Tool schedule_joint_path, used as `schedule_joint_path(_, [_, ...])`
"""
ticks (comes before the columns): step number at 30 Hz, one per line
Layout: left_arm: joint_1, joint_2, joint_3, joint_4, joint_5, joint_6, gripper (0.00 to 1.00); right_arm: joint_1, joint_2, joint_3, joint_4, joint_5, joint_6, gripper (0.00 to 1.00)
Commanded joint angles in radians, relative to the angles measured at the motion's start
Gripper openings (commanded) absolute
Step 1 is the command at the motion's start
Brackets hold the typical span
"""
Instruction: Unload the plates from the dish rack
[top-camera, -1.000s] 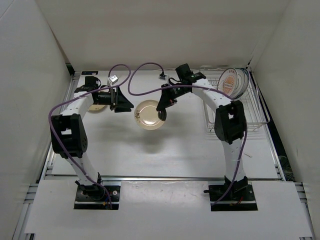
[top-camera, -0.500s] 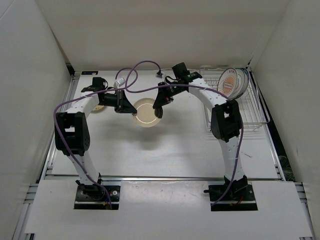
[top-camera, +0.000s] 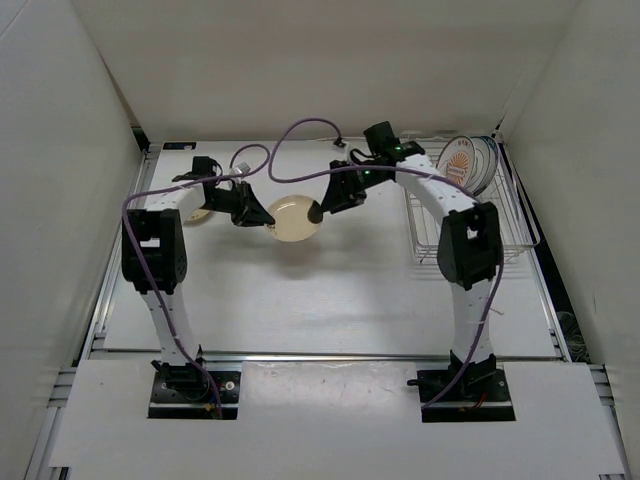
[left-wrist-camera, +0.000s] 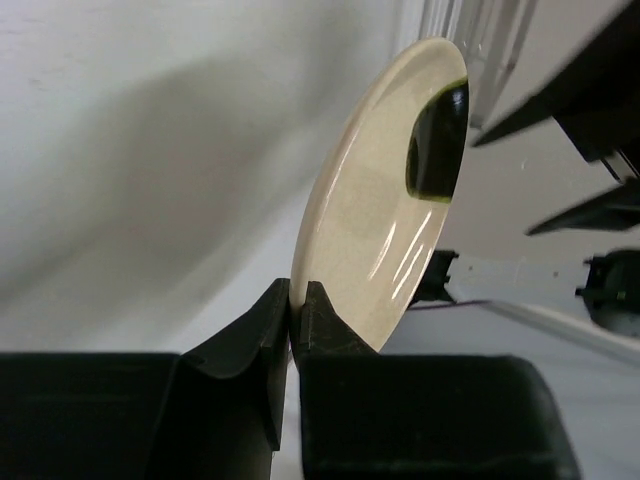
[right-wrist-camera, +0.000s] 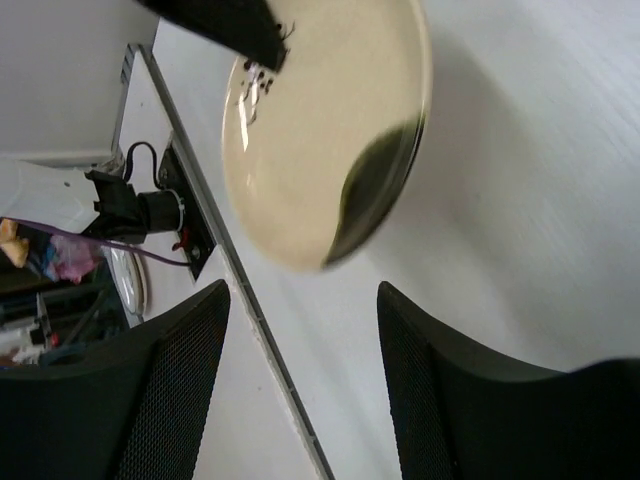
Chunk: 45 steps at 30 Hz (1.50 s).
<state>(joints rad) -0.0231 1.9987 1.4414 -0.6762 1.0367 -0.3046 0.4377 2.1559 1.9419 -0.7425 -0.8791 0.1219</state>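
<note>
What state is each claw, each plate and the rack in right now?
Left claw: shut on the rim of the cream plate.
Right claw: open, gripping nothing.
Cream plate: held aloft by its rim.
Rack: plates standing upright inside.

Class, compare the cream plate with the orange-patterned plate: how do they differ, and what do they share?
The cream plate has a dark patch near its rim and a small dark floral pattern near the opposite rim; the orange-patterned plate is white with an orange design. The cream plate is in the air, pinched at its rim by the left gripper; the orange-patterned plate stands on edge in the dish rack. Both are round.
</note>
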Motion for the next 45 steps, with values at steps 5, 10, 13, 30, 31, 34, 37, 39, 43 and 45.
schedule_joint_path(5, [0.084,0.112,0.137,0.127,-0.090,-0.237,0.11,-0.126,-0.244,-0.153,-0.066,0.035,-0.100,0.65])
schedule_joint_path(10, [0.184,0.146,0.206,0.147,-0.124,-0.263,0.11,-0.154,-0.324,-0.241,-0.075,0.054,-0.131,0.66])
schedule_joint_path(13, [0.258,0.167,0.215,0.158,-0.112,-0.274,0.11,-0.165,-0.349,-0.281,-0.084,0.063,-0.140,0.66])
schedule_joint_path(30, [0.525,0.206,0.191,0.207,-0.060,-0.295,0.11,-0.165,-0.386,-0.304,-0.093,0.081,-0.151,0.66])
schedule_joint_path(31, [0.525,0.216,0.191,0.207,-0.060,-0.295,0.11,-0.165,-0.386,-0.304,-0.093,0.081,-0.151,0.66])
schedule_joint_path(34, [0.534,0.227,0.191,0.207,-0.069,-0.286,0.11,-0.165,-0.395,-0.304,-0.093,0.081,-0.160,0.66])
schedule_joint_path(37, [0.543,0.227,0.182,0.207,-0.083,-0.286,0.11,-0.165,-0.395,-0.313,-0.093,0.091,-0.160,0.66])
schedule_joint_path(39, [0.555,0.238,0.182,0.207,-0.095,-0.277,0.11,-0.165,-0.395,-0.313,-0.093,0.091,-0.160,0.66])
schedule_joint_path(43, [0.575,0.247,0.182,0.207,-0.107,-0.277,0.11,-0.165,-0.395,-0.313,-0.093,0.091,-0.160,0.66])
schedule_joint_path(45, [0.584,0.247,0.182,0.207,-0.107,-0.277,0.11,-0.165,-0.395,-0.313,-0.093,0.091,-0.160,0.66])
